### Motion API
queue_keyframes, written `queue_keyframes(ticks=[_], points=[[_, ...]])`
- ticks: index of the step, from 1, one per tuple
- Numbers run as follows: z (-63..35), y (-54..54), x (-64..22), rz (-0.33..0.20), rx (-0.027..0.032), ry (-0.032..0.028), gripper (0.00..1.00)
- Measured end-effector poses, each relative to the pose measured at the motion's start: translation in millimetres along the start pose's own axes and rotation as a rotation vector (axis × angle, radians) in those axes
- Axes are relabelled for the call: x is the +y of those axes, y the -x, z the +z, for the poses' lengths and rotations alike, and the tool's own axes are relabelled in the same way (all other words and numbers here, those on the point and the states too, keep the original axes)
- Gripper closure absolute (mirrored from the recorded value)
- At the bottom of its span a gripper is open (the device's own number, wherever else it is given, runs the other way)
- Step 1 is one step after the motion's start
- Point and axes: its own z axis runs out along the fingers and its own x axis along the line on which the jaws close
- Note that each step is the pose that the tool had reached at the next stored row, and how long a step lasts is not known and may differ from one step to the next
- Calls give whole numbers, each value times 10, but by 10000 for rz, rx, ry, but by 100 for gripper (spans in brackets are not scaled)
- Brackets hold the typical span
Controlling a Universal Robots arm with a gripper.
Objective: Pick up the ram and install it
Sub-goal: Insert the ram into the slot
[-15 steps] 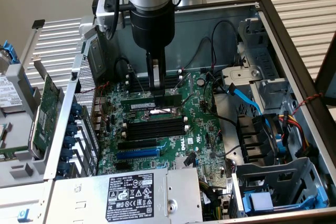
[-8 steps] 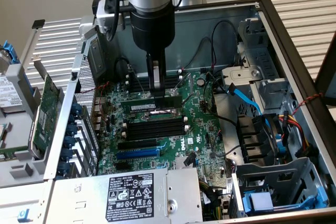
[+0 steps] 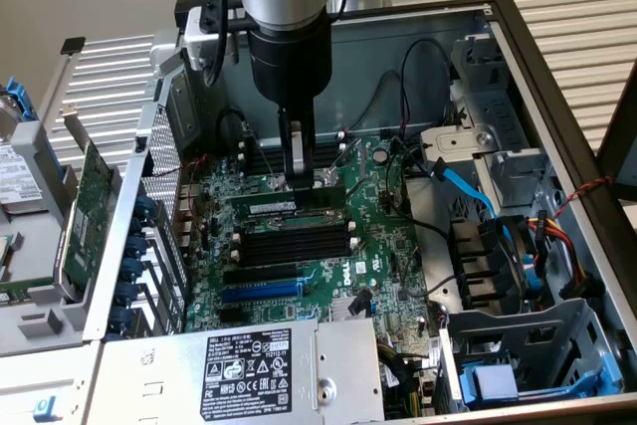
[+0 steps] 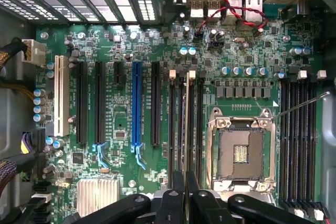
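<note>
We are gripping the ram (image 3: 274,204) tightly in the gripper (image 3: 297,178), holding it on edge, lined up along the black memory slots (image 3: 294,243) on the motherboard (image 3: 383,258) inside the open computer case (image 3: 383,55).

Exterior oblique, wrist overhead — motherboard (image 3: 388,246) shared

The ram (image 3: 291,202) is a long, thin green board with dark chips and a small white label. It stands on its long edge, running from 9 to 3 o'clock in the exterior view. The end effector (image 3: 298,178) clamps its upper edge near mid-length. Whether it is seated cannot be told.
</note>
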Motion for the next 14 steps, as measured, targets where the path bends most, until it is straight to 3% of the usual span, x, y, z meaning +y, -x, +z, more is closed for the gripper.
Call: queue_keyframes(ticks=[14], points=[[78,-1,-1,-20,-1,0,87]])
